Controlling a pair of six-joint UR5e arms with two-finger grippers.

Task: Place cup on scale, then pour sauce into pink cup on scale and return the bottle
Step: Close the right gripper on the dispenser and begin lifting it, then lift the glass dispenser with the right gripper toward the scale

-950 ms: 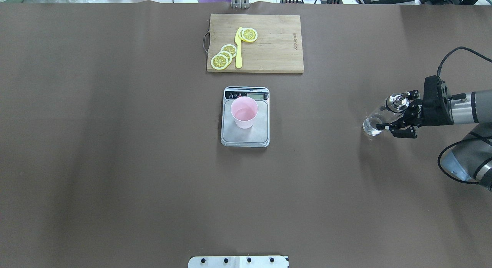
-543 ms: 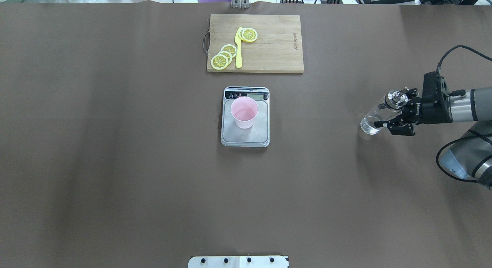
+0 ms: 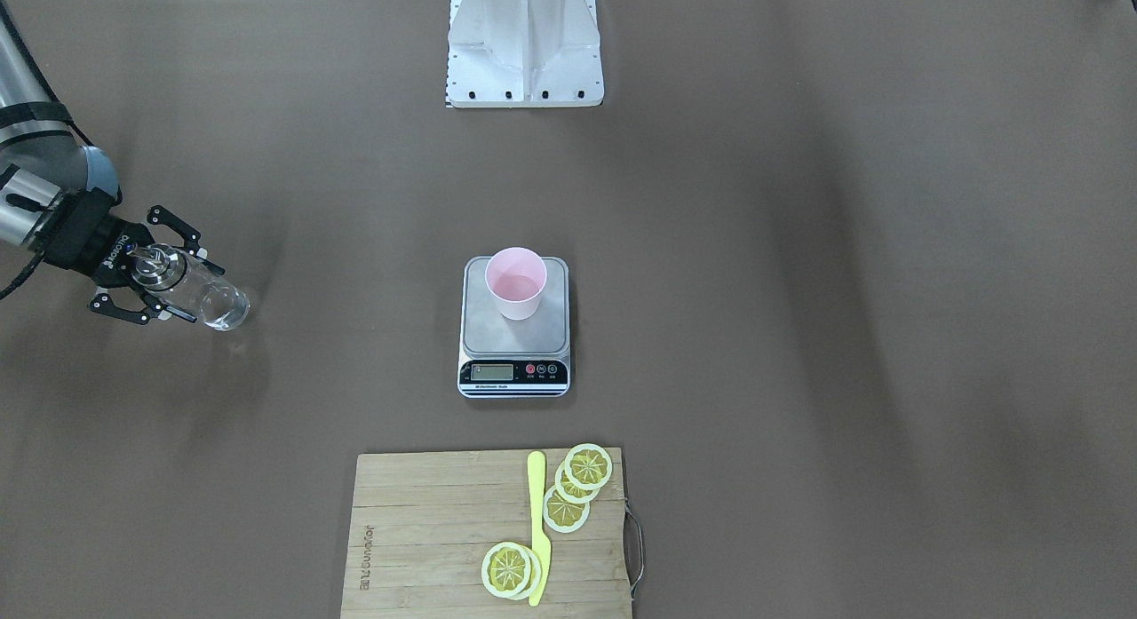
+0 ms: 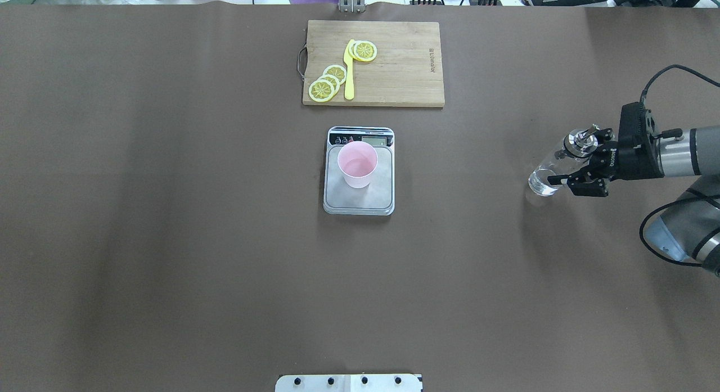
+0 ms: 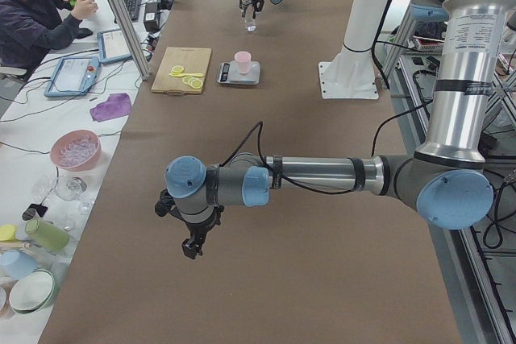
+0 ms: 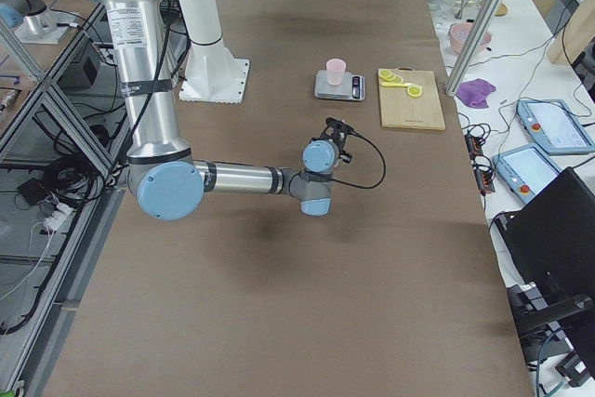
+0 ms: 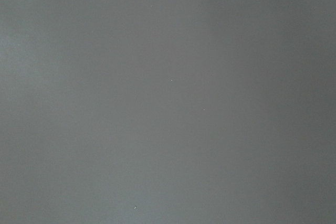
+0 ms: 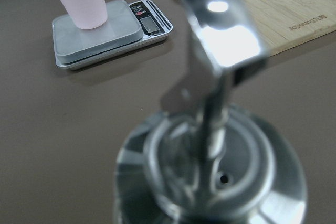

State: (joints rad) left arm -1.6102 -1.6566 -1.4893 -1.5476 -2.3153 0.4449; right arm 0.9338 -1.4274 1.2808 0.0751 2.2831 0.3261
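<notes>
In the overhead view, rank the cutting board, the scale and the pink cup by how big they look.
Largest to smallest:
1. cutting board
2. scale
3. pink cup, standing on the scale's platform and clearly narrower than it.

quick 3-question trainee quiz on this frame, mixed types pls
1. True or false: the pink cup stands on the scale.
2. Which gripper has its jaws either side of the glass bottle? A) left B) right
3. Fill in: the yellow knife and lemon slices lie on the ____.

Key: 1 true. 2 B, the right gripper, jaws spread around the bottle, which is held just above the table far from the scale. 3 cutting board.
</notes>
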